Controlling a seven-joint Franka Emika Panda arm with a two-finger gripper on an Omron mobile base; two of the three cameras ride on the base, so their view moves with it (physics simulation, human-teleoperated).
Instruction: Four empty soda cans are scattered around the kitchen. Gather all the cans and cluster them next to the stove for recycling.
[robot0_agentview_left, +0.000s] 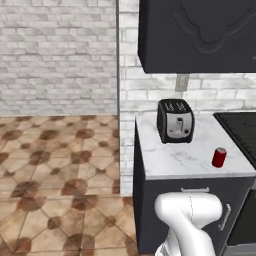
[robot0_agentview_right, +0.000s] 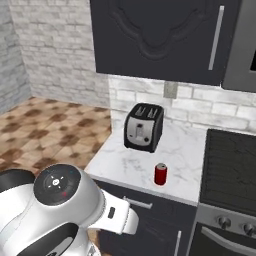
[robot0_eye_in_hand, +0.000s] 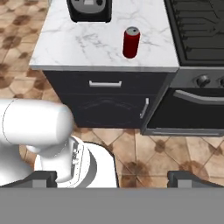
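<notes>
One red soda can (robot0_agentview_left: 219, 157) (robot0_agentview_right: 160, 174) (robot0_eye_in_hand: 131, 42) with a silver top stands upright on the marble counter (robot0_agentview_left: 167, 157) (robot0_agentview_right: 125, 160) (robot0_eye_in_hand: 74, 46), near its front edge and close to the stove (robot0_agentview_left: 241, 131) (robot0_agentview_right: 231, 170) (robot0_eye_in_hand: 197, 26). The stove's dark grated cooktop adjoins the counter on the right, with knobs and an oven handle below. My gripper (robot0_eye_in_hand: 114, 178) is open, its two dark fingertips far apart with nothing between them. It hangs well back from the counter, over the floor, looking toward the can.
A black-and-silver toaster (robot0_agentview_left: 175, 120) (robot0_agentview_right: 144, 127) (robot0_eye_in_hand: 89, 8) sits at the counter's back, left of the can. Dark cabinets with a drawer handle (robot0_eye_in_hand: 105, 83) lie below the counter, and a dark upper cabinet (robot0_agentview_right: 155, 35) hangs above. Tiled floor spreads to the left.
</notes>
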